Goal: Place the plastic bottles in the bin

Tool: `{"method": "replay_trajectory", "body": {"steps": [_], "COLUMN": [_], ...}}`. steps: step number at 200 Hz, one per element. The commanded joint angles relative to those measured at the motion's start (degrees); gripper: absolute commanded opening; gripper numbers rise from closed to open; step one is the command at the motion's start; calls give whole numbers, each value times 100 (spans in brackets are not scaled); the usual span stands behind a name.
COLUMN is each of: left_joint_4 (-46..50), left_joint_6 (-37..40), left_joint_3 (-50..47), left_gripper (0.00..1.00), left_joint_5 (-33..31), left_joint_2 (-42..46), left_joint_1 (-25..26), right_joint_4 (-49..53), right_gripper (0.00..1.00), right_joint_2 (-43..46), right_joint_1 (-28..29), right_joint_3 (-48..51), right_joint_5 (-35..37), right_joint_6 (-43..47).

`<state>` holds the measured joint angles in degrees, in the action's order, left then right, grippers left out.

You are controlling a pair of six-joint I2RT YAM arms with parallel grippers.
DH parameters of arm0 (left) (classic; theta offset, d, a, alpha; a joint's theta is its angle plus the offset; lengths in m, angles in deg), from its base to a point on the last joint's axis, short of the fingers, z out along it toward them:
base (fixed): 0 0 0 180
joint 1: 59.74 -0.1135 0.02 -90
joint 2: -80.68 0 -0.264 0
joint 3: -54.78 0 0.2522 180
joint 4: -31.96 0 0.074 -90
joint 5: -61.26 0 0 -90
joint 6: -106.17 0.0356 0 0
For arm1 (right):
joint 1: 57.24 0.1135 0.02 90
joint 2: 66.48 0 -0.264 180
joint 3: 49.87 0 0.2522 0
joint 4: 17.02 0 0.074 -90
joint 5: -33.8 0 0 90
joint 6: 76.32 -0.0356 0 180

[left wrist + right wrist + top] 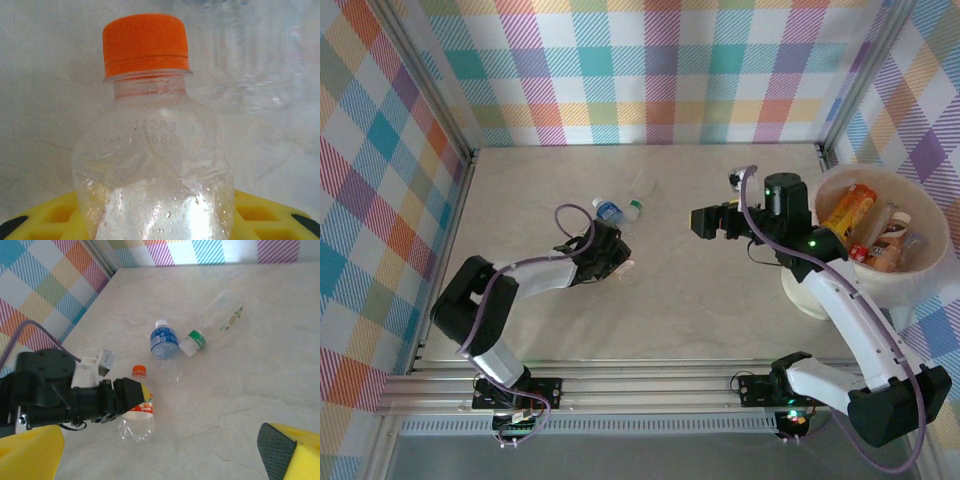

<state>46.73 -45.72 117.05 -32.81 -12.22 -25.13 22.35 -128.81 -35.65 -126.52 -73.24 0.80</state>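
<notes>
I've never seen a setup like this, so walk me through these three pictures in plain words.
Two robot arms are bolted to a pale table. The overhead picture looks down on both; the other two come from wrist cameras. The left tool grips a crushed clear plastic bottle with an orange cap. The right tool is open and empty. A blue-labelled clear bottle and a green-capped clear bottle lie on the table. The large round white plastic bin on the right holds several bottles.
</notes>
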Motion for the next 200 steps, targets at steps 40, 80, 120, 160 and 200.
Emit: {"method": "replay_trajectory", "body": {"steps": [40,80,120,160,200], "left_joint_4": [-688,-1191,-1442,-1473,-1370], "left_joint_6": [560,804,854,836,786], "left_joint_3": [-230,-56,258,338,343], "left_gripper": [48,48,48,48,48], "left_joint_5": [578,1087,1745,1793,1654], "left_joint_2": [1212,1834,2023,2123,2091], "left_joint_1": [33,37,35,96,133], "right_joint_4": [-849,-1435,-2141,-2708,-3352], "right_gripper": [100,100,100,100,100], "right_joint_2": [-226,-489,-944,-1451,-1650], "right_joint_1": [304,671,1141,1595,2056], "right_joint_3": [722,836,675,445,521], "right_joint_5": [-1040,-1582,-1815,-1388,-764], "right_joint_6": [-505,-490,-366,-225,49]}}
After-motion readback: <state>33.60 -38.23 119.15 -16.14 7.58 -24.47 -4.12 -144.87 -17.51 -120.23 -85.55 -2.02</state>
